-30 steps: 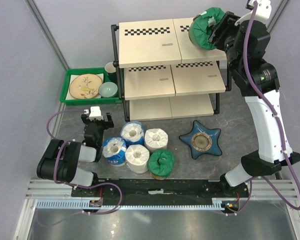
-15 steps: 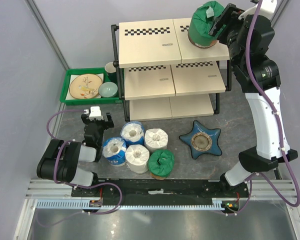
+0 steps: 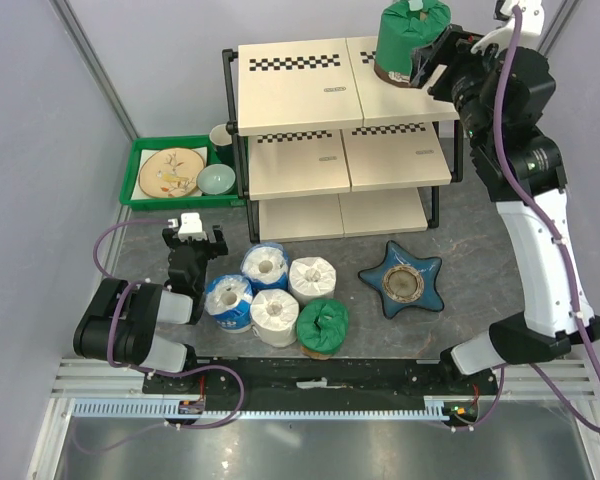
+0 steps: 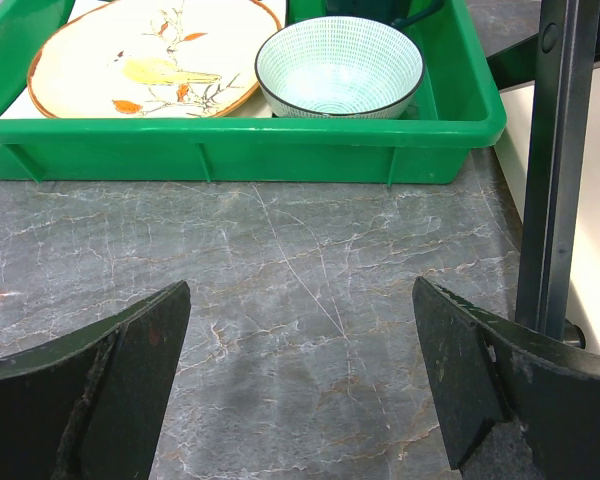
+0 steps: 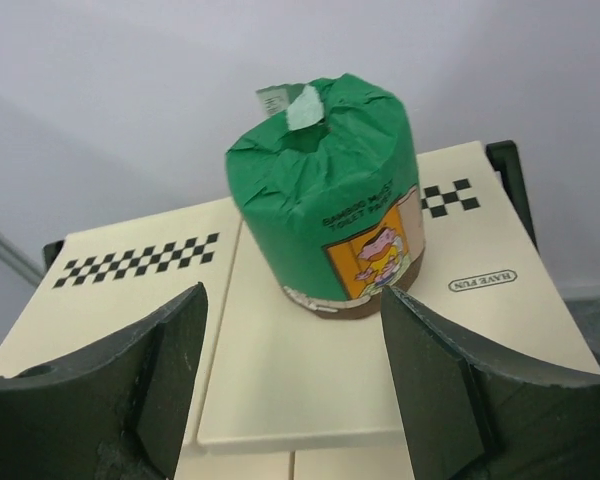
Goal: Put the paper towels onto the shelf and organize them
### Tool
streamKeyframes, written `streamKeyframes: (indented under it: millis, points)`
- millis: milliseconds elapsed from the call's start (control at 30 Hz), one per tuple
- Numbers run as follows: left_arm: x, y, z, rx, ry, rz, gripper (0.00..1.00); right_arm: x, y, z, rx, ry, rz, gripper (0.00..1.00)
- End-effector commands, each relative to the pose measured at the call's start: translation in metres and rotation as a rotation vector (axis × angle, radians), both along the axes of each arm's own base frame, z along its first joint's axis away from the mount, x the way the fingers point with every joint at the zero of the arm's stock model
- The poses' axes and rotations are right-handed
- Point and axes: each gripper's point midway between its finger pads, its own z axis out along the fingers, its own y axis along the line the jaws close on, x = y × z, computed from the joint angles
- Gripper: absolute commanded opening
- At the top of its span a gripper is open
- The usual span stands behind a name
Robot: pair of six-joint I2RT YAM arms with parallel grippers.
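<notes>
A green-wrapped toilet paper roll [image 3: 410, 42] stands upright on the right half of the top board of the shelf [image 3: 300, 90]; it also shows in the right wrist view [image 5: 330, 195]. My right gripper [image 3: 432, 62] is open just in front of that roll, its fingers [image 5: 450, 380] apart and off the wrap. Five rolls sit on the table in front of the shelf: two blue-and-white [image 3: 264, 265] [image 3: 228, 299], two white [image 3: 312, 279] [image 3: 275, 315], one green [image 3: 322, 325]. My left gripper [image 3: 192, 240] is open and empty above the table, left of the rolls.
A green tray [image 3: 145, 195] with a plate [image 4: 150, 50] and a bowl [image 4: 338, 68] sits left of the shelf. A blue star-shaped dish [image 3: 404, 280] lies on the table at right. The shelf's black leg [image 4: 558, 160] is close on the left gripper's right.
My right gripper has stood the green roll upright on the top board, let go of it and drawn back slightly. The left arm has not moved.
</notes>
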Motion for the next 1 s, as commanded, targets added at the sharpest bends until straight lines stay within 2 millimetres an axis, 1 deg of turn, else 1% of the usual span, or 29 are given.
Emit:
streamKeyframes:
  millis: [0, 33, 67, 100, 167, 200, 267, 300, 367, 400, 467, 500, 567, 600, 667, 700, 900, 967]
  points:
    - [0.007, 0.001, 0.015, 0.005, -0.055, 0.005, 0.99, -0.050, 0.032, 0.028, -0.015, -0.100, 0.279, 0.78]
    - [0.007, 0.001, 0.016, 0.004, -0.056, 0.005, 0.99, -0.056, 0.042, 0.020, 0.006, -0.072, 0.336, 0.78]
    - [0.007, 0.001, 0.015, 0.005, -0.055, 0.005, 0.99, -0.062, 0.052, 0.007, 0.012, -0.029, 0.400, 0.78]
    - [0.007, 0.001, 0.016, 0.004, -0.058, 0.005, 0.99, -0.071, 0.066, -0.020, 0.014, 0.038, 0.493, 0.77]
    - [0.007, 0.001, 0.016, 0.004, -0.056, 0.005, 0.99, -0.081, 0.082, -0.054, 0.057, 0.133, 0.588, 0.77]
    - [0.007, 0.001, 0.015, 0.005, -0.055, 0.007, 0.99, -0.091, 0.092, -0.093, 0.068, 0.223, 0.652, 0.76]
    - [0.007, 0.001, 0.016, 0.004, -0.056, 0.005, 0.99, -0.102, 0.103, -0.124, 0.111, 0.288, 0.700, 0.76]
    - [0.007, 0.001, 0.016, 0.004, -0.056, 0.005, 0.99, -0.115, 0.111, -0.159, 0.109, 0.357, 0.731, 0.76]
    - [0.007, 0.001, 0.015, 0.005, -0.055, 0.005, 1.00, -0.126, 0.118, -0.190, 0.100, 0.424, 0.733, 0.77]
    - [0.007, 0.001, 0.015, 0.003, -0.055, 0.005, 0.99, -0.138, 0.126, -0.217, 0.085, 0.487, 0.755, 0.77]
    - [0.007, 0.001, 0.016, 0.003, -0.056, 0.005, 0.99, -0.152, 0.133, -0.246, 0.071, 0.569, 0.771, 0.77]
    - [0.007, 0.001, 0.016, 0.004, -0.056, 0.005, 0.99, -0.164, 0.141, -0.271, 0.051, 0.634, 0.795, 0.78]
    - [0.007, 0.001, 0.015, 0.005, -0.054, 0.005, 0.99, -0.174, 0.144, -0.298, 0.033, 0.709, 0.783, 0.78]
    - [0.007, 0.001, 0.016, 0.003, -0.058, 0.005, 0.99, -0.187, 0.149, -0.319, 0.022, 0.765, 0.797, 0.78]
    - [0.007, 0.001, 0.016, 0.003, -0.058, 0.005, 0.99, -0.197, 0.151, -0.337, 0.004, 0.809, 0.793, 0.78]
    - [0.007, 0.001, 0.015, 0.005, -0.055, 0.005, 0.99, -0.209, 0.155, -0.346, -0.006, 0.836, 0.810, 0.79]
    - [0.007, 0.001, 0.016, 0.004, -0.058, 0.005, 0.99, -0.244, 0.157, -0.366, -0.053, 0.928, 0.850, 0.82]
    - [0.007, 0.001, 0.016, 0.004, -0.058, 0.005, 0.99, -0.254, 0.158, -0.381, -0.088, 0.973, 0.857, 0.82]
